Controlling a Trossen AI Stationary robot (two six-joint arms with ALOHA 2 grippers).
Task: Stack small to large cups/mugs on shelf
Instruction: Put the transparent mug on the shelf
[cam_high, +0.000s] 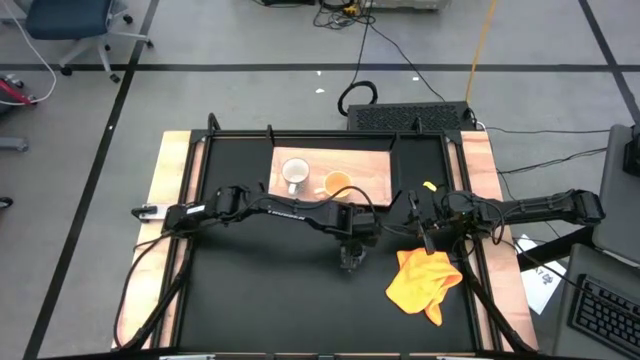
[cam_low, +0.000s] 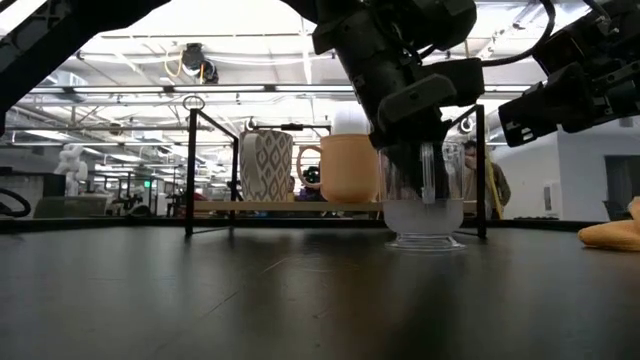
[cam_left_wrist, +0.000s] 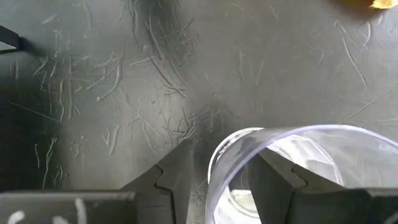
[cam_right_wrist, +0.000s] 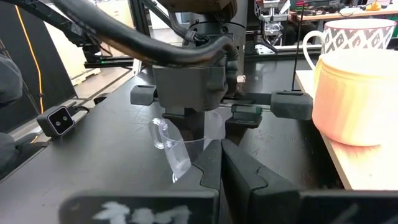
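A robotics lab — taped floor (cam_high: 150, 60), office chair (cam_high: 75, 25), keyboard (cam_high: 605, 310), cables.

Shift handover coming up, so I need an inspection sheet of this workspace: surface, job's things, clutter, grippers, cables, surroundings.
Surface: black tabletop, scuffed.
Job's things: white mug and orange mug on the shelf; glass cup upright on the tabletop, off the shelf.
Clutter: yellow cloth on the tabletop.
Grippers: left gripper straddles the cup's wall, fingers parted; right gripper shut, empty, near the cloth.
Cables: black cable on the floor behind.
Surroundings: office chair, keyboard.
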